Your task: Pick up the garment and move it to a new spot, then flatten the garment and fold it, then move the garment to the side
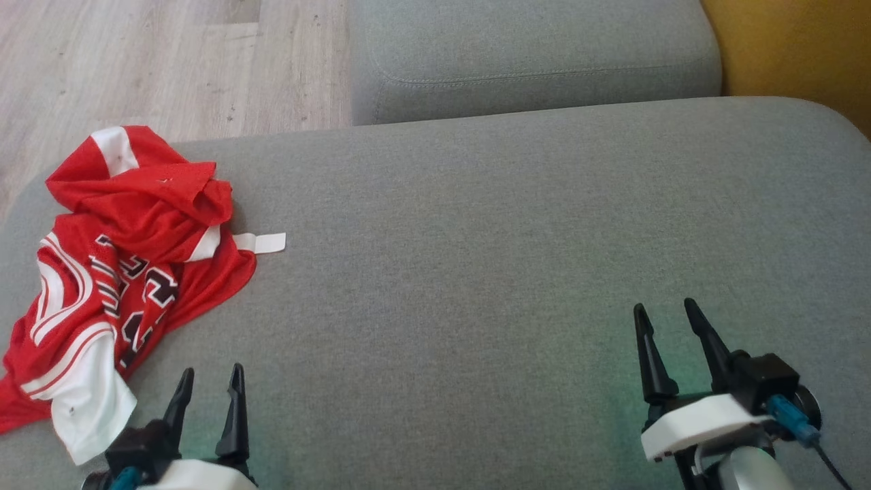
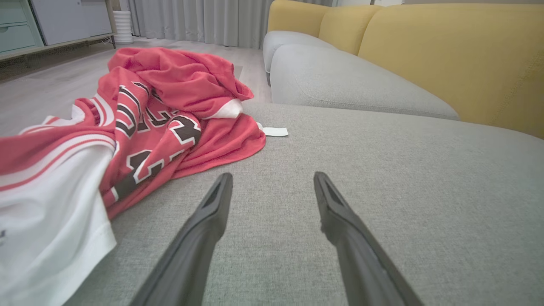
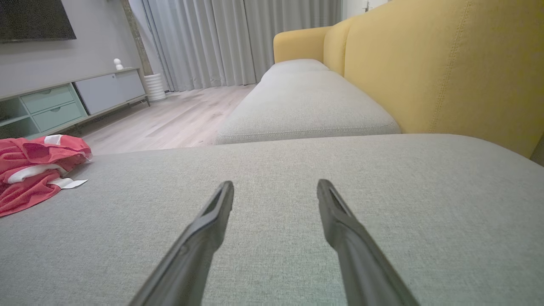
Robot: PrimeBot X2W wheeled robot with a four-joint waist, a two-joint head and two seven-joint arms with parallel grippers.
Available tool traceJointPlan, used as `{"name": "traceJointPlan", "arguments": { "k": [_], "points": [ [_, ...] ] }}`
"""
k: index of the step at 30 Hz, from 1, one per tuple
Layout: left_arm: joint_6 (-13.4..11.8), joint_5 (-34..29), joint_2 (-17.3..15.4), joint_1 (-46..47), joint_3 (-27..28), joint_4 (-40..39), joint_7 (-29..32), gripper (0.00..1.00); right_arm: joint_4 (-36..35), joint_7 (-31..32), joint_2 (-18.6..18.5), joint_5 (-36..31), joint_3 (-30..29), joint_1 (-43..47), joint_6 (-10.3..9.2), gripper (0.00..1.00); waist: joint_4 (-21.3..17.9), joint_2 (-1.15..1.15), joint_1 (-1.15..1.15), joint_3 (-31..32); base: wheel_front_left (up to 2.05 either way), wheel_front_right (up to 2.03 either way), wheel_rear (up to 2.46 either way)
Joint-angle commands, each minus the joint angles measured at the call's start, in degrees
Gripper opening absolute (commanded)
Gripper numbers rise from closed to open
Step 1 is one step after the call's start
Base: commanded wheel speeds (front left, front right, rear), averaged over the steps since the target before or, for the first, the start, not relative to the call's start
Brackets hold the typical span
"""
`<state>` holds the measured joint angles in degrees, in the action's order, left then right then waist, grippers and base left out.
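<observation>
Red fabric with white trim and dark numerals outlined in white: the garment (image 1: 129,272), one item, lies crumpled in a heap at the left end of the grey upholstered seat (image 1: 476,224), close to its rounded edge, with pale wood-look floor (image 1: 170,61) beyond. Folds overlap, so neck and armholes cannot be told apart. A white panel spreads toward the near side, and a small white label (image 1: 262,242) trails flat onto the bare cushion to the right of the heap. Left gripper (image 1: 212,369): low over the seat, just beside the garment's near white panel and apart from it, jaws spread and holding nothing; probably stationed there because the heap is on its side and within its reach. Right gripper (image 1: 663,305): well apart from the garment, over the open right half of the seat, jaws likewise spread and empty; that bare stretch looks like the likeliest new spot and room for flattening. A second grey cushion (image 1: 531,61) and a yellow backrest (image 1: 789,47) lie further off. Status, as judged: first step not yet begun, with the garment untouched and unflattened. The loose, slippery-looking cloth may sag or bunch if it is lifted by a single fold.
</observation>
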<state>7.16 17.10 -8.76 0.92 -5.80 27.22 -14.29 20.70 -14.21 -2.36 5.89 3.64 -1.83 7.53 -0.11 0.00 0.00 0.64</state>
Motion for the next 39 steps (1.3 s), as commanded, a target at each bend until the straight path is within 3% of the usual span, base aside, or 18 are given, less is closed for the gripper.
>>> {"name": "traceJointPlan", "arguments": {
  "k": [1, 22, 28, 39],
  "points": [
    [0.3, 0.2, -1.1, 3.4, 1.8, -1.0, -0.7, 1.00, -1.0, -0.8, -0.5, 0.3, 1.6, -2.9, -0.04, 1.00, 0.0, 0.00, 0.00, 0.0, 0.00, 0.00, 0.00],
    [0.3, 3.3, -1.9, 4.3, 1.2, -0.3, -0.7, 1.00, 0.7, -0.8, -0.5, 2.1, 1.2, -3.0, -0.04, 1.00, 0.6, 0.00, 0.00, -0.1, 0.00, 0.00, 0.00],
    [0.3, 3.1, -1.6, 4.4, 1.1, -0.4, -0.7, 1.00, 0.2, -0.8, -0.5, 2.1, 1.6, -2.3, -0.04, 1.00, 4.0, 0.00, 0.00, 0.6, 0.00, 0.00, 0.00],
    [0.3, 3.4, -1.9, 2.2, 1.3, -0.6, -0.7, 1.00, 0.5, -0.8, -0.5, 3.3, 5.2, -1.7, -0.04, 1.00, 16.8, 0.00, 0.00, 2.8, 0.00, 0.00, 0.00]
  ]
}}
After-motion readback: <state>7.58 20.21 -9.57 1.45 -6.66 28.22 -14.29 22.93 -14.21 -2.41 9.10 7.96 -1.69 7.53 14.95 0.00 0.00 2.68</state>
